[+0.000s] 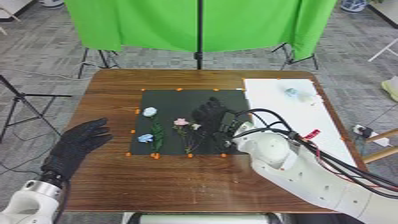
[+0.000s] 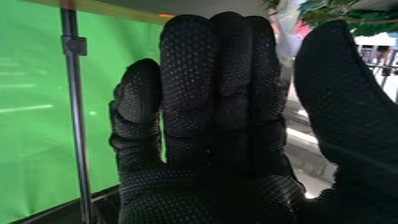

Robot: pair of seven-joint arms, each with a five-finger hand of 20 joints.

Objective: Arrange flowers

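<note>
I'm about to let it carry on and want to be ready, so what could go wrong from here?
The right hand is right beside the pink flower, so a sideways sweep might knock it. The blue flower lies close by the stem of the pale one, so lifting one could drag the other. The loose cables looping off the right arm might snag.

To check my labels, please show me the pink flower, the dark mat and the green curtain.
Pink flower (image 1: pixel 181 121): head view, on its bloom.
Dark mat (image 1: pixel 179 101): head view, bare upper part.
Green curtain (image 1: pixel 151 25): head view, left part.
</note>
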